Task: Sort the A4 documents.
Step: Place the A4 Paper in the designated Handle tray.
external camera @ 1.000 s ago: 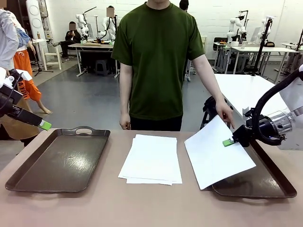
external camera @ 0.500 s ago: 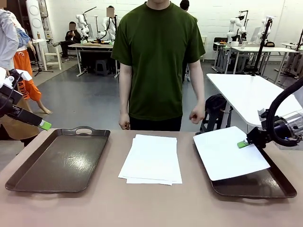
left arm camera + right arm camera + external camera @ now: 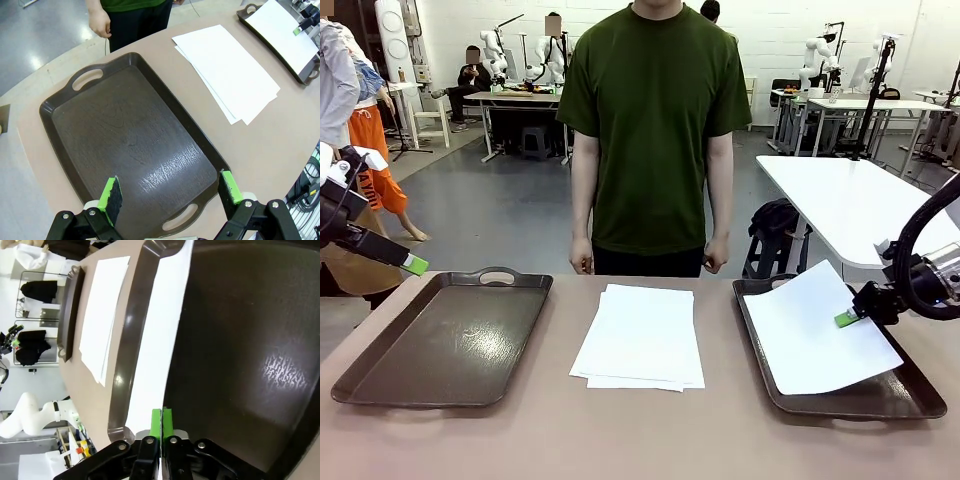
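A stack of white A4 documents (image 3: pixel 640 335) lies mid-table between two dark brown trays. My right gripper (image 3: pixel 847 318) is shut on the right edge of one sheet (image 3: pixel 815 335). It holds that sheet tilted over the right tray (image 3: pixel 840 405), its low edge near the tray floor. The right wrist view has the green pads (image 3: pixel 162 421) pinched on the sheet (image 3: pixel 160 340) over the tray (image 3: pixel 240 340). My left gripper (image 3: pixel 415 264) hangs open, with nothing in it, above the left tray (image 3: pixel 440 345). Its wrist view shows the gripper (image 3: pixel 171 189), the tray (image 3: pixel 125 130) and the stack (image 3: pixel 230 70).
A person in a green shirt (image 3: pixel 655 130) stands at the far table edge with both hands down at the sides. Bare tabletop (image 3: pixel 640 430) runs along the front edge. Another white table (image 3: pixel 840 200) stands behind on the right.
My right gripper carried the sheet rightward and lowered it over the right tray. The person's hand let go of it and dropped to the side. The left arm stayed still.
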Tool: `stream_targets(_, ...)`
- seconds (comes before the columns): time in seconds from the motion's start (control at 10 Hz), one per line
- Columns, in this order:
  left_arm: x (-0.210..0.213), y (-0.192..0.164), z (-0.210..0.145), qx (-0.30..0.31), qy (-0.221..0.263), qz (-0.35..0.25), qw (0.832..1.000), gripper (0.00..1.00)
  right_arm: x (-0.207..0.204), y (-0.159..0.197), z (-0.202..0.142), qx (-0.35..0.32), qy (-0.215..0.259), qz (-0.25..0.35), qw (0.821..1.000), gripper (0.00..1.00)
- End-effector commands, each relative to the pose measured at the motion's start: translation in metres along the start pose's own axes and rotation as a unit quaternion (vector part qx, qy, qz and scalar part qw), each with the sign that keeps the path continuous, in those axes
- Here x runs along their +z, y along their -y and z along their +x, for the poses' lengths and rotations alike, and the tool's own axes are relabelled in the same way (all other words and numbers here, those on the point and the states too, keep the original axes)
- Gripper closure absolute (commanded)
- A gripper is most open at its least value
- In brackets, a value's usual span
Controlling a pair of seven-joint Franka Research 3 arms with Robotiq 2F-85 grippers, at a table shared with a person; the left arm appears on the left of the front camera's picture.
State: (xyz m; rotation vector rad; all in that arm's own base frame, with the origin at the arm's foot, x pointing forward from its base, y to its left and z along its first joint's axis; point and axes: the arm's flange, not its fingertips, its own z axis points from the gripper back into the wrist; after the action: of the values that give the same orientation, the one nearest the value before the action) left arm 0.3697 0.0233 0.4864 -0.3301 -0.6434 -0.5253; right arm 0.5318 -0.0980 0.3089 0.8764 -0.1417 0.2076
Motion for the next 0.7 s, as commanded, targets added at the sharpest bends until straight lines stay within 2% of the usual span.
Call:
stream_targets(0.0, 0.0005, -0.0027, -0.0016, -0.002, 0.005, -0.006, 1.0, 0.0, 0.0057, -0.0057, -0.005, -0.016, 0.005, -0.021, 1.0, 0.99)
stream_targets(0.4, 0.0005, -0.0027, -0.0016, -0.002, 0.005, -0.006, 1.0, 0.0, 0.0083, -0.0062, -0.0086, -0.031, 0.007, -0.045, 0.998, 0.99)
stream_targets(0.6, 0.0005, -0.0027, -0.0016, -0.002, 0.005, -0.006, 1.0, 0.0, 0.0067, -0.0071, -0.0106, -0.035, 0.002, -0.047, 0.998, 0.79)
